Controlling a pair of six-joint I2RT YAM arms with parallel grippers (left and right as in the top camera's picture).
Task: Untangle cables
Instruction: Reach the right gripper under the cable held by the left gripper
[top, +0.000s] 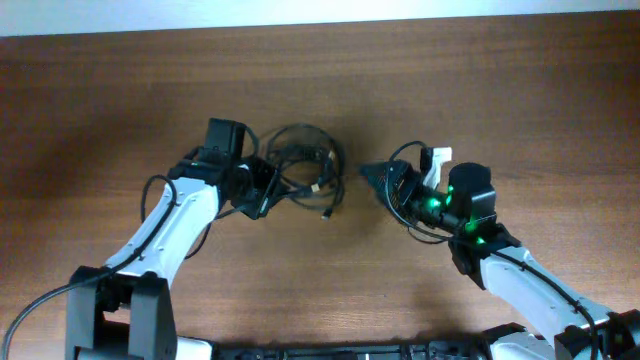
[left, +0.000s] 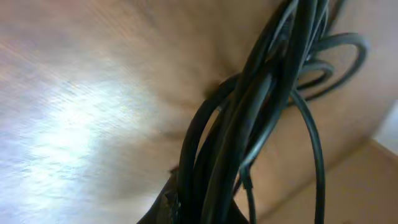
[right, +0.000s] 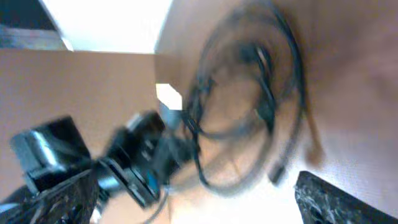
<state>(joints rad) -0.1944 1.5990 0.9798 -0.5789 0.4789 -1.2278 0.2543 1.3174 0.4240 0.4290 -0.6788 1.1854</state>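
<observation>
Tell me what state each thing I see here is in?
cables, tangled in one looped bundle lifted off the table, pinched at one edge.
left end effector, shut on the cables.
right end effector, open, holding nothing, beside the bundle without touching it.

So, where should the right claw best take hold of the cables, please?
Probably the loose plug-ended strand at the right of the cables, approached from the right: it hangs clear of the coil, facing the open right claw; the left claw holds the far side.
</observation>
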